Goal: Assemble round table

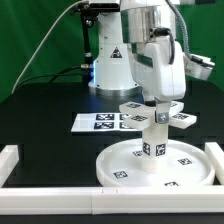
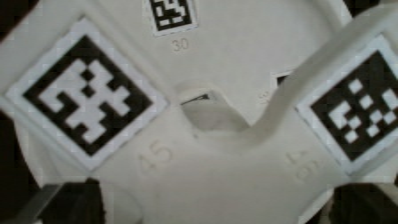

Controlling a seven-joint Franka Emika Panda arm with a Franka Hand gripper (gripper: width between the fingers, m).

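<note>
The large rimmed round disc (image 1: 120, 166) lies flat near the front of the table. The short thick leg (image 1: 154, 148) stands upright at its centre. A white tagged cross-shaped part (image 1: 133, 109) sits on top of the leg. My gripper (image 1: 157, 101) comes down on this part from above. In the wrist view the same part (image 2: 196, 150) fills the picture with its large tags, and the dark fingers (image 2: 63, 200) are at its two sides, with my gripper (image 2: 217, 205) open.
The marker board (image 1: 95, 122) lies behind the disc toward the exterior view's left. White rails edge the table at the front (image 1: 60, 198), the left (image 1: 8, 160) and the right (image 1: 215, 155). The arm's base (image 1: 110, 65) stands at the back.
</note>
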